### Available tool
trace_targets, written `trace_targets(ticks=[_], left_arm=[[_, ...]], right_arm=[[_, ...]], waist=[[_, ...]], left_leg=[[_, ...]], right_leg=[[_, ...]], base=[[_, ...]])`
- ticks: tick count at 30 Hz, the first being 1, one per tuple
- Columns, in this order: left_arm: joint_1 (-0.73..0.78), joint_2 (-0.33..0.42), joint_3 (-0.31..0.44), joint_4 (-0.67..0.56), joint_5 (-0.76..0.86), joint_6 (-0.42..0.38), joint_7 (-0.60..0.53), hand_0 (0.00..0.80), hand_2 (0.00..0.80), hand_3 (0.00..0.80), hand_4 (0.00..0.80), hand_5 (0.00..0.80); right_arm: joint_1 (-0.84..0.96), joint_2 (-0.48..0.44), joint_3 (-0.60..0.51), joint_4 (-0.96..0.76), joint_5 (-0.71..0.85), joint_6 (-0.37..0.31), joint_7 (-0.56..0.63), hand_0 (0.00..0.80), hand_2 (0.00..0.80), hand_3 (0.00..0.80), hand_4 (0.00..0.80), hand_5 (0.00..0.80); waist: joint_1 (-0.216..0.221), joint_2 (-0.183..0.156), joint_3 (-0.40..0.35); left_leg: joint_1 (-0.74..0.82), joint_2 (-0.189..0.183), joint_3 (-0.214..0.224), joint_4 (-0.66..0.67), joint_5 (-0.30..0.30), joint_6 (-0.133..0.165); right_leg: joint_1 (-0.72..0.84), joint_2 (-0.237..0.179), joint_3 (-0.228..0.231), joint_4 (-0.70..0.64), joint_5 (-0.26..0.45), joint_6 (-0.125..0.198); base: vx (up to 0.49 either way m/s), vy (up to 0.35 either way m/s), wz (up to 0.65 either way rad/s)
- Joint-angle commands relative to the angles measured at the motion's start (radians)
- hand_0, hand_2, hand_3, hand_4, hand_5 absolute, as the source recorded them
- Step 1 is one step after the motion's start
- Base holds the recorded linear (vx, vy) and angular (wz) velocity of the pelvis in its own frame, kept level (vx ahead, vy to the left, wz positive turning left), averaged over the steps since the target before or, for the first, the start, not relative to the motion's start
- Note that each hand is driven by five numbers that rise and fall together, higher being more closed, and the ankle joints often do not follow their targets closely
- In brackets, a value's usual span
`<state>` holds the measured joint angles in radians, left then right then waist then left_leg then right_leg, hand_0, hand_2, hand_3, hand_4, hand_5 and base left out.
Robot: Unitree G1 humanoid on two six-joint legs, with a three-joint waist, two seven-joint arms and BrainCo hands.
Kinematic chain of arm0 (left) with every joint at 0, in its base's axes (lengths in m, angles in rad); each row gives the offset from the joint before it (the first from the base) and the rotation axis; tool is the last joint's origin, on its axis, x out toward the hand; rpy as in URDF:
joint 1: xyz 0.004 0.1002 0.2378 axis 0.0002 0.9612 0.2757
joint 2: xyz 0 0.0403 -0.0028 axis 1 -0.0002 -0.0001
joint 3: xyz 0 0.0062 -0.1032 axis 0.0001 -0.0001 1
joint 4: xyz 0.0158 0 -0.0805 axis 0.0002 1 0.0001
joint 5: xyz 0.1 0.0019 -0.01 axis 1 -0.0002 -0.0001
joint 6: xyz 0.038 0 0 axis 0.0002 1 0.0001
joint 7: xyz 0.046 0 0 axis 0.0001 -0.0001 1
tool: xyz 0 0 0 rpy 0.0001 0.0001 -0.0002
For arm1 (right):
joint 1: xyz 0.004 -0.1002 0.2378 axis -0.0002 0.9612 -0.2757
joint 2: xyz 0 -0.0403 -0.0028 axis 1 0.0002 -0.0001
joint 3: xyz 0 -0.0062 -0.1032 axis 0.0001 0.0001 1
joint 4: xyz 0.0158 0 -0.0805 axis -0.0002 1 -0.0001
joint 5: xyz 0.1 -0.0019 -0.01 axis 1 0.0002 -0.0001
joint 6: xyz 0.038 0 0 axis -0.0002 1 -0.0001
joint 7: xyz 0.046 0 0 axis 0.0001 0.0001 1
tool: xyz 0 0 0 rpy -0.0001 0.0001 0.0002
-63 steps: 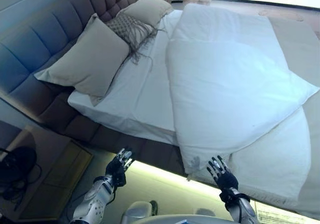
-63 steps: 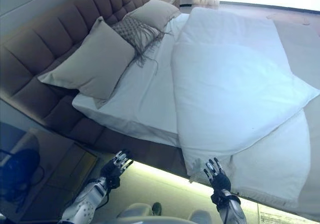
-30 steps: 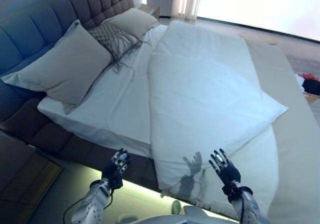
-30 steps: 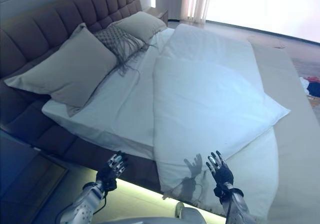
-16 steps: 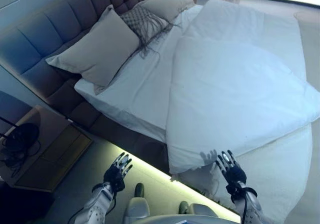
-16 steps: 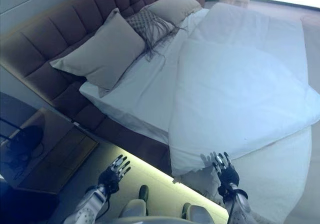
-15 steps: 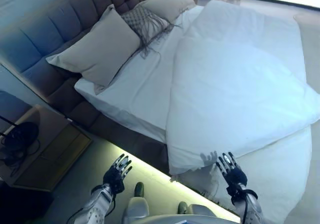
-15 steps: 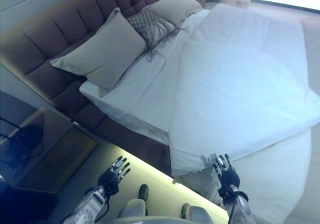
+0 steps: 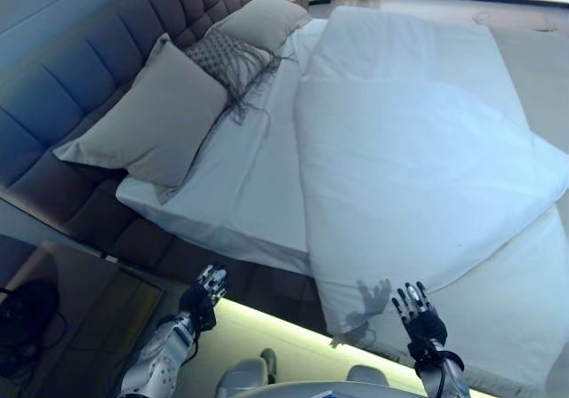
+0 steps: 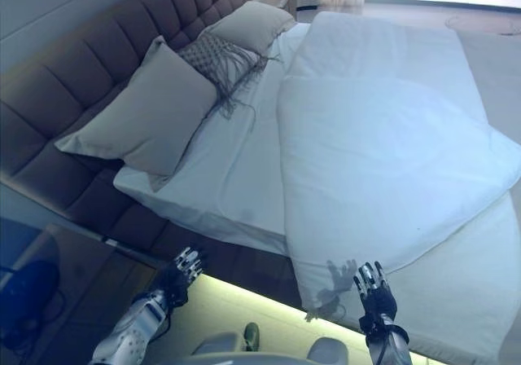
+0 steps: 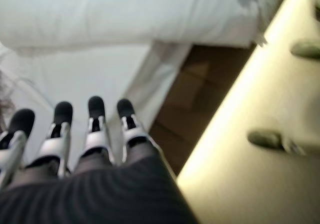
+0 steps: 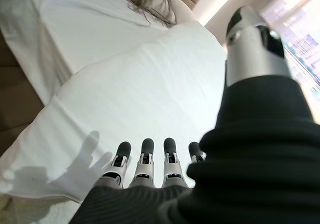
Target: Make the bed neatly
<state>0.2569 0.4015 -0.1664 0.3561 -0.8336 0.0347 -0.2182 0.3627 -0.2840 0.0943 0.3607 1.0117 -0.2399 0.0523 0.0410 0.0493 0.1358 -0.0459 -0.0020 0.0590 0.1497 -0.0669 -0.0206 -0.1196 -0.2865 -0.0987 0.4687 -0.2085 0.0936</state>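
A white duvet (image 9: 418, 149) lies folded back on itself across the bed, its near corner (image 9: 342, 314) hanging over the bed's side edge. The white sheet (image 9: 244, 180) is bare beside the pillows. My right hand (image 9: 420, 316) is open, fingers straight, to the right of the duvet's near corner and apart from it; it also shows in the right wrist view (image 12: 150, 166). My left hand (image 9: 203, 293) is open, held low in front of the bed's brown side panel (image 9: 222, 269), touching nothing; it shows in the left wrist view (image 11: 75, 129).
Two beige pillows (image 9: 147, 118) (image 9: 262, 18) and a fringed grey cushion (image 9: 227, 58) lean on the tufted headboard (image 9: 80, 78). A wooden nightstand (image 9: 62, 327) with a dark object stands at the lower left. A lit strip runs under the bed's edge (image 9: 276, 331).
The camera has shifted, so the bed sits differently in the picture. Both hands stay open and low by the bed's edge; the right hand is a little nearer the duvet's corner.
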Motion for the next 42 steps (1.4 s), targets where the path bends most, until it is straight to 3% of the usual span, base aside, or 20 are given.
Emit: trace_targets(ticks=[1, 3, 4, 8, 11, 13, 17, 19, 21, 23, 24, 27, 31, 33, 38, 42], left_arm=[[-0.036, 0.055, 0.008, -0.045, 0.005, -0.076, 0.002, 0.0, 0.0, 0.0, 0.0, 0.0], [-0.114, 0.075, -0.017, -0.039, -0.038, -0.115, 0.017, 0.0, 0.0, 0.0, 0.0, 0.0], [-0.158, 0.086, -0.025, -0.038, -0.048, -0.123, 0.018, 0.0, 0.0, 0.0, 0.0, 0.0], [-0.248, 0.1, 0.003, -0.043, -0.064, -0.098, 0.053, 0.0, 0.0, 0.0, 0.0, 0.0], [-0.249, 0.101, 0.016, -0.016, -0.05, -0.068, 0.029, 0.0, 0.0, 0.0, 0.0, 0.0], [-0.273, 0.109, -0.004, 0.003, -0.042, -0.06, 0.027, 0.0, 0.0, 0.0, 0.0, 0.0], [-0.299, 0.123, -0.013, -0.003, -0.031, -0.025, 0.036, 0.0, 0.0, 0.0, 0.0, 0.0], [-0.285, 0.127, -0.007, 0.001, -0.019, -0.019, 0.029, 0.0, 0.0, 0.0, 0.0, 0.0], [-0.27, 0.122, -0.006, -0.001, -0.036, -0.018, 0.031, 0.0, 0.0, 0.0, 0.0, 0.0], [-0.225, 0.108, 0.007, -0.028, -0.051, -0.004, 0.034, 0.0, 0.0, 0.0, 0.0, 0.0], [-0.199, 0.099, 0.008, -0.031, -0.051, 0.002, 0.028, 0.0, 0.0, 0.0, 0.0, 0.0], [-0.232, 0.122, -0.017, -0.005, -0.017, 0.015, -0.004, 0.0, 0.0, 0.0, 0.0, 0.0], [-0.32, 0.164, -0.044, -0.034, -0.018, 0.033, -0.007, 0.0, 0.0, 0.0, 0.0, 0.0], [-0.333, 0.198, -0.05, -0.048, -0.031, 0.007, 0.007, 0.0, 0.0, 0.0, 0.0, 0.0], [-0.412, 0.235, -0.069, -0.033, -0.091, -0.052, 0.044, 0.0, 0.0, 0.0, 0.0, 0.0], [-0.424, 0.22, -0.074, -0.051, -0.076, -0.075, 0.024, 0.0, 0.0, 0.0, 0.0, 0.0]], right_arm=[[-0.082, -0.035, -0.023, -0.021, 0.008, -0.101, -0.03, 0.0, 0.0, 0.0, 0.0, 0.0], [-0.196, -0.062, -0.041, 0.043, 0.061, -0.112, -0.047, 0.0, 0.0, 0.0, 0.0, 0.0], [-0.246, -0.078, -0.052, 0.087, 0.104, -0.123, -0.046, 0.0, 0.0, 0.0, 0.0, 0.0], [-0.323, -0.085, -0.082, 0.142, 0.219, -0.145, -0.06, 0.0, 0.0, 0.0, 0.0, 0.0], [-0.353, -0.117, -0.156, 0.227, 0.389, -0.12, 0.008, 0.0, 0.0, 0.0, 0.0, 0.0], [-0.42, -0.155, -0.216, 0.326, 0.477, -0.08, 0.021, 0.0, 0.0, 0.0, 0.0, 0.0], [-0.497, -0.207, -0.277, 0.428, 0.556, -0.091, -0.003, 0.0, 0.0, 0.0, 0.0, 0.0], [-0.479, -0.208, -0.314, 0.449, 0.593, -0.087, -0.001, 0.0, 0.0, 0.0, 0.0, 0.0], [-0.455, -0.213, -0.347, 0.487, 0.588, -0.04, 0.002, 0.0, 0.0, 0.0, 0.0, 0.0], [-0.431, -0.226, -0.368, 0.519, 0.562, 0.004, 0.009, 0.0, 0.0, 0.0, 0.0, 0.0], [-0.423, -0.224, -0.362, 0.525, 0.575, 0.013, 0.013, 0.0, 0.0, 0.0, 0.0, 0.0], [-0.428, -0.191, -0.377, 0.601, 0.665, 0.031, 0.075, 0.0, 0.0, 0.0, 0.0, 0.0], [-0.475, -0.18, -0.396, 0.672, 0.751, 0.041, 0.122, 0.0, 0.0, 0.0, 0.0, 0.0], [-0.512, -0.187, -0.388, 0.677, 0.767, 0.053, 0.141, 0.0, 0.0, 0.0, 0.0, 0.0], [-0.608, -0.256, -0.361, 0.639, 0.806, -0.002, 0.11, 0.0, 0.0, 0.0, 0.0, 0.0], [-0.615, -0.285, -0.385, 0.608, 0.877, -0.055, 0.13, 0.0, 0.0, 0.0, 0.0, 0.0]], waist=[[-0.028, -0.037, 0.029], [-0.037, -0.046, 0.072], [-0.031, -0.048, 0.094], [0.015, -0.064, 0.142], [0.04, -0.072, 0.152], [0.06, -0.074, 0.155], [0.092, -0.079, 0.146], [0.094, -0.082, 0.128], [0.09, -0.082, 0.111], [0.099, -0.077, 0.104], [0.105, -0.072, 0.094], [0.112, -0.087, 0.085], [0.129, -0.093, 0.12], [0.131, -0.093, 0.145], [0.108, -0.053, 0.21], [0.096, -0.029, 0.269]], left_leg=[[-0.124, 0.045, -0.049, 0.051, 0.048, -0.018], [-0.172, 0.058, -0.056, 0.059, 0.028, -0.024], [-0.207, 0.075, -0.073, 0.065, 0.03, -0.031], [-0.31, 0.165, -0.139, 0.093, 0.071, -0.09], [-0.325, 0.203, -0.163, 0.068, 0.108, -0.124], [-0.34, 0.207, -0.174, 0.036, 0.13, -0.131], [-0.35, 0.205, -0.182, 0.013, 0.139, -0.141], [-0.337, 0.213, -0.172, 0.02, 0.135, -0.148], [-0.32, 0.223, -0.161, 0.059, 0.12, -0.161], [-0.312, 0.232, -0.192, 0.111, 0.122, -0.178], [-0.289, 0.238, -0.196, 0.068, 0.121, -0.168], [-0.282, 0.203, -0.202, 0.026, 0.106, -0.128], [-0.334, 0.155, -0.211, 0.048, 0.089, -0.116], [-0.363, 0.166, -0.208, 0.077, 0.08, -0.122], [-0.492, 0.184, -0.178, 0.107, 0.106, -0.136], [-0.601, 0.143, -0.18, 0.159, 0.121, -0.136]], right_leg=[[-0.062, -0.025, 0.039, -0.276, 0.319, 0.067], [-0.112, -0.013, 0.074, -0.386, 0.379, 0.088], [-0.119, -0.004, 0.079, -0.417, 0.374, 0.096], [-0.131, 0.022, -0.01, -0.404, 0.346, 0.105], [-0.106, 0.04, -0.061, -0.422, 0.337, 0.1], [-0.091, 0.046, -0.095, -0.45, 0.338, 0.099], [-0.077, 0.046, -0.132, -0.46, 0.327, 0.098], [-0.058, 0.049, -0.134, -0.456, 0.314, 0.097], [-0.033, 0.047, -0.127, -0.456, 0.305, 0.095], [0.004, 0.057, -0.119, -0.464, 0.3, 0.091], [0.017, 0.06, -0.116, -0.464, 0.296, 0.094], [0.027, 0.045, -0.083, -0.464, 0.279, 0.114], [-0.034, -0.018, -0.103, -0.444, 0.322, 0.155], [-0.078, -0.032, -0.112, -0.447, 0.35, 0.167], [-0.145, -0.021, -0.107, -0.483, 0.358, 0.15], [-0.271, -0.048, -0.121, -0.398, 0.343, 0.14]], base=[[-0.254, -0.253, -0.11], [-0.308, -0.268, 0.04], [-0.288, -0.325, 0.03], [-0.168, -0.418, 0.28], [0.05, -0.29, 0.3], [-0.028, -0.208, 0.27], [-0.022, -0.129, 0.17], [0.097, -0.054, 0.07], [0.138, 0.056, 0.18], [0.233, 0.129, 0.14], [0.318, 0.166, -0.02], [0.139, 0.086, -0.15], [-0.046, -0.016, -0.06], [-0.078, -0.122, -0.15], [-0.135, -0.113, -0.2], [-0.102, -0.057, 0.16]])
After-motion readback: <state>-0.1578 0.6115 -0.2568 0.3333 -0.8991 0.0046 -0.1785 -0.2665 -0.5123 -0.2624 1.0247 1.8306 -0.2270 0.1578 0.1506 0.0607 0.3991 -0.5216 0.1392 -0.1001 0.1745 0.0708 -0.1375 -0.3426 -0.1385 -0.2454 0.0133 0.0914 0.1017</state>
